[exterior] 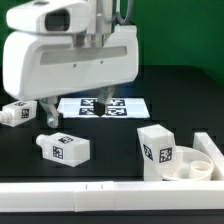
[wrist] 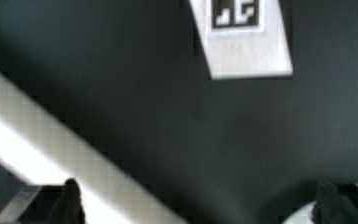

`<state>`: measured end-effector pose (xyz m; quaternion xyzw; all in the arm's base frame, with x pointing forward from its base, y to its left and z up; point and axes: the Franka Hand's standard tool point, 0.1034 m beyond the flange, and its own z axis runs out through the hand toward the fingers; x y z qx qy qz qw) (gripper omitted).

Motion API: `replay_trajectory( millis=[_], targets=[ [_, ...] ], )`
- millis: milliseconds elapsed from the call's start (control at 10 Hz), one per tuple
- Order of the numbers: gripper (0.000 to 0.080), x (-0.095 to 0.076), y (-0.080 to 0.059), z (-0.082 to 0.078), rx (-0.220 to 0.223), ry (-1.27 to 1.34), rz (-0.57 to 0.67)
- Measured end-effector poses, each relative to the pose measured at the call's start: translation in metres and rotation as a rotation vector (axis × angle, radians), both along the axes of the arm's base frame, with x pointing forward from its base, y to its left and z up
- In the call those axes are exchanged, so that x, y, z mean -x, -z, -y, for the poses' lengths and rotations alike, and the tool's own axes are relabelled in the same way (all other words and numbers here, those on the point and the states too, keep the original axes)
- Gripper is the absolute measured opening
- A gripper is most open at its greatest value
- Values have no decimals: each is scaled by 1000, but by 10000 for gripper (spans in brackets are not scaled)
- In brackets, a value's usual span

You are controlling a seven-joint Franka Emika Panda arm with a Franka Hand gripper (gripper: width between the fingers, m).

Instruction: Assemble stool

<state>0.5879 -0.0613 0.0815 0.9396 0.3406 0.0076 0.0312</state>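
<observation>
In the exterior view the stool parts lie apart on the black table. The round seat [exterior: 196,163] is at the right, with one blocky leg [exterior: 156,151] standing against it. A second leg [exterior: 63,148] lies in the middle and a third [exterior: 18,112] at the left. My gripper [exterior: 76,108] hangs over the table's left half, open and holding nothing. In the wrist view its fingertips [wrist: 51,206] stand wide apart around bare table at the gripper [wrist: 197,208]. A white tagged piece [wrist: 247,40] lies ahead; I cannot tell which part it is.
The marker board [exterior: 101,105] lies flat behind the gripper. A long white rail [exterior: 90,196] runs along the table's front edge and crosses the wrist view diagonally as the rail [wrist: 51,140], close beside one fingertip.
</observation>
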Motion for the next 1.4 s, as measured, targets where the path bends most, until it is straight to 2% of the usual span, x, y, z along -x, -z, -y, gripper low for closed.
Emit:
replay_trajectory(
  millis=[200,300,500,700,900,1000,1100,1400],
  targets=[
    [649,21,35,1,11,22,-49],
    [649,29,51,6,21,25,-56],
    [649,34,62,15,28,36,-65],
    [649,35,63,18,29,48,-64],
    [389,35,63,19,29,69,-63],
    [389,35,63,19,29,90,-61],
    [321,35,62,20,29,96,-61],
    [321,44,43,0,-45,770,-71]
  ],
)
